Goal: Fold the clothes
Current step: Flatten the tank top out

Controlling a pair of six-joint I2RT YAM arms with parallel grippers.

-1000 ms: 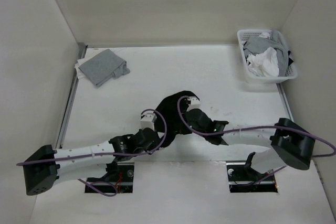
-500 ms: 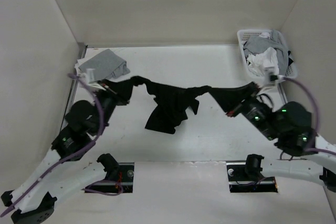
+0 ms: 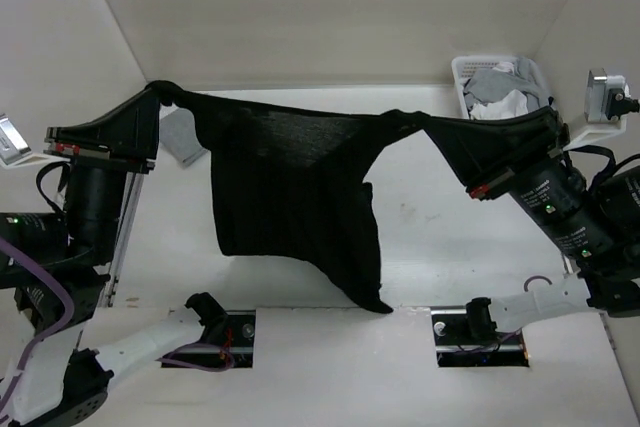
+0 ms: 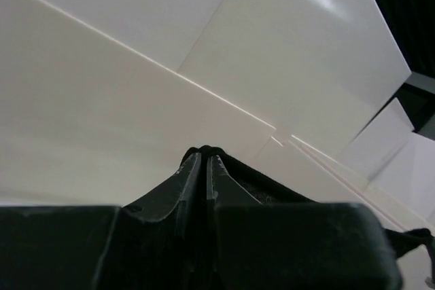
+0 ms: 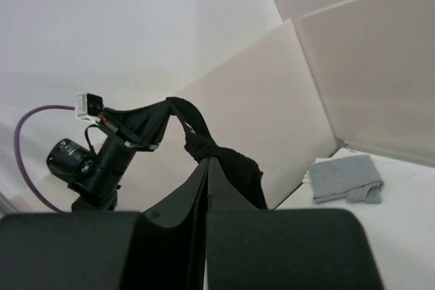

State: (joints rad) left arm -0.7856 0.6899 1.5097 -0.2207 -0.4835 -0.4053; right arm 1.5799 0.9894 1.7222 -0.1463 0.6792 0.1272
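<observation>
The plain black sleeveless tank top (image 3: 290,187) hangs stretched in the air above the white table (image 3: 450,247). The left gripper (image 3: 168,95) and the right gripper (image 3: 438,131) each pinch its top edge, fingers pressed together. It hides part of a folded light grey garment (image 3: 183,139). A white plastic basket (image 3: 460,68) of grey and white laundry sits far right, apparently partly behind the right arm.

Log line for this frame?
phase: spread | tank top: held up, stretched between arms | left jaws: shut on it | right jaws: shut on it | fold: not started
</observation>
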